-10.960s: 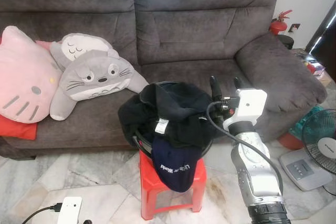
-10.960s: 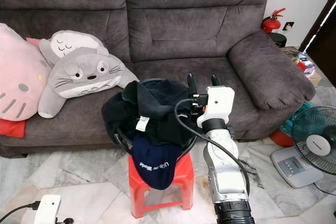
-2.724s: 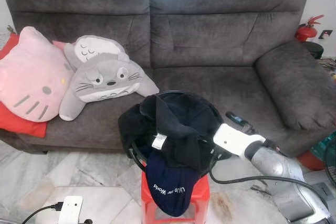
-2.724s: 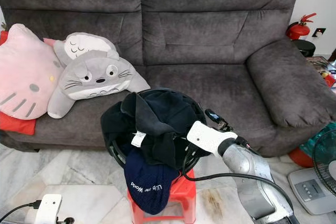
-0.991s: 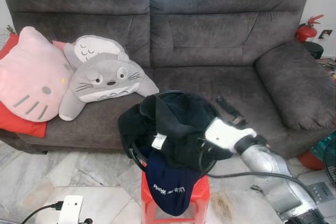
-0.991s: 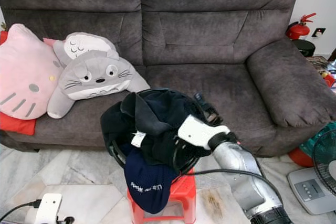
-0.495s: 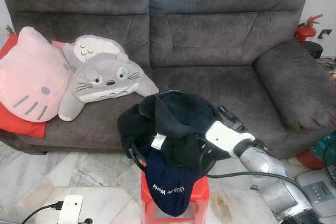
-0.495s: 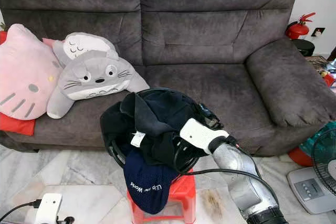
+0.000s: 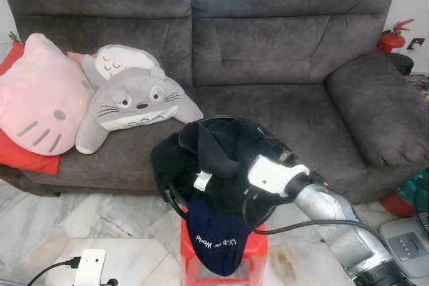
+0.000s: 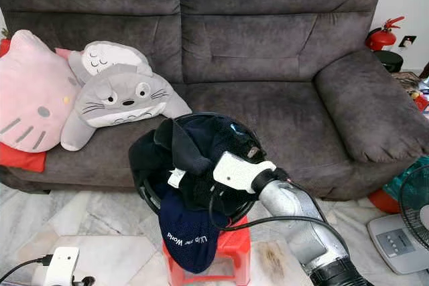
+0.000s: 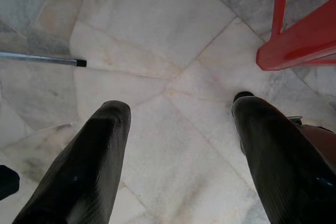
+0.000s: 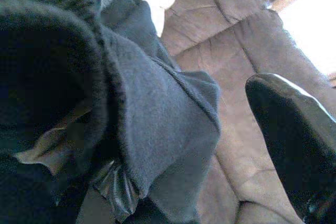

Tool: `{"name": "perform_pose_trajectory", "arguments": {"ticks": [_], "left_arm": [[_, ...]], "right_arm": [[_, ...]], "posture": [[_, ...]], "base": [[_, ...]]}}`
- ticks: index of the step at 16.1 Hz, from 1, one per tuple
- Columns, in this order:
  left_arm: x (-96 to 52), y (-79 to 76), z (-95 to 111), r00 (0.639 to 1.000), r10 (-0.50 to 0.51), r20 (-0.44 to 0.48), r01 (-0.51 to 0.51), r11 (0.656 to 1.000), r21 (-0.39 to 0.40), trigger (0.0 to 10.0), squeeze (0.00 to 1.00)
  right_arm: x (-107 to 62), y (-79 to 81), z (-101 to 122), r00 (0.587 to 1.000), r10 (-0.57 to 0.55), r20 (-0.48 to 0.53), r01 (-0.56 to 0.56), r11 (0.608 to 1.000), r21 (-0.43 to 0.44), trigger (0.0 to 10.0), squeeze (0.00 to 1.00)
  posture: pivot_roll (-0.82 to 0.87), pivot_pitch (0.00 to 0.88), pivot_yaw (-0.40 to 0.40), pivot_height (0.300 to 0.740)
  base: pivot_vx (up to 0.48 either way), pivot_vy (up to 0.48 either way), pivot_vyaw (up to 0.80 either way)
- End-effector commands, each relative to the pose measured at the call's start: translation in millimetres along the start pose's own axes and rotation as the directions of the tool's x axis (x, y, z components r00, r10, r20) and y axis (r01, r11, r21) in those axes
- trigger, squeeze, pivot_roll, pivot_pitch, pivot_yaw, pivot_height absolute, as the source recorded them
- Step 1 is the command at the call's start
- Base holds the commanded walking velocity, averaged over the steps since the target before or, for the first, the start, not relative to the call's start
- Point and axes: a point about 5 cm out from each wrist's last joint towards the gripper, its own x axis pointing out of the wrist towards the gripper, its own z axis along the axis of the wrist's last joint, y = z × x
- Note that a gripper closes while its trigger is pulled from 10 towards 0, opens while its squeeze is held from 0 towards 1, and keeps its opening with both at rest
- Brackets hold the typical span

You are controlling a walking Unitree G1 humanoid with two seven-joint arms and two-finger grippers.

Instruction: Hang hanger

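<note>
- Grey suede sofa (image 9: pixel 268 45) fills the back of the room, with a pale marble floor (image 9: pixel 100 226) in front of it.
- On the sofa's left end lie a pink cat cushion (image 9: pixel 37 98) and a grey plush toy (image 9: pixel 127 98), touching each other; a red cushion (image 9: pixel 20 155) shows under the pink one.
- A red plastic stool (image 9: pixel 251 259) stands on the floor before the sofa's front edge and carries a black round basket (image 10: pixel 147 195) heaped with dark clothes (image 9: pixel 214 149); a navy garment with white lettering (image 9: pixel 214 239) hangs over the basket's front rim.
- No hanger can be made out among the clothes.
- The right gripper (image 9: pixel 271 147) reaches into the top of the heap from the right; one fingertip is sunk in the cloth. In the right wrist view dark fabric (image 12: pixel 131 129) lies against one side and one black finger (image 12: pixel 294 135) stands apart from it, so I cannot tell how far the fingers are parted or whether they hold anything.
- The left gripper (image 11: pixel 178 135) hangs over the floor beside the stool's leg (image 11: pixel 278 3), fingers spread wide and holding nothing.
- A red fire extinguisher (image 9: pixel 392 37) stands past the sofa's right arm, and the white top of the left gripper shows at lower left.
</note>
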Motion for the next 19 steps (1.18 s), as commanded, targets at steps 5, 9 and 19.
{"name": "perform_pose_trajectory", "arguments": {"ticks": [5, 9, 19], "left_arm": [[-0.7, 2.4, -3, 1.0, 0.001, -0.008, -0.001, 1.0, 0.03, 10.0, 0.0], [-0.7, 2.7, -3, 1.0, 0.0, -0.01, 0.0, 1.0, 0.031, 10.0, 0.0], [-0.8, 3.8, -2, 1.0, 0.013, -0.004, -0.013, 0.999, 0.035, 10.0, 0.0]], "right_arm": [[-0.4, -6.9, -16, 0.993, -0.061, -0.104, 0.059, 0.998, -0.015, 10.0, 0.0], [-1.8, -5.0, -26, 0.982, -0.074, -0.171, 0.073, 0.997, -0.012, 10.0, 0.0], [10.6, -9.8, -19, 0.992, -0.061, -0.108, 0.058, 0.998, -0.032, 10.0, 0.0]], "posture": [[-0.14, 0.047, 0.045, 0.74], [-0.14, 0.047, 0.047, 0.74], [-0.14, 0.05, 0.049, 0.74]], "base": [[0.0, 0.0, 0.0], [0.0, 0.0, 0.0], [0.0, 0.0, 0.0]]}}
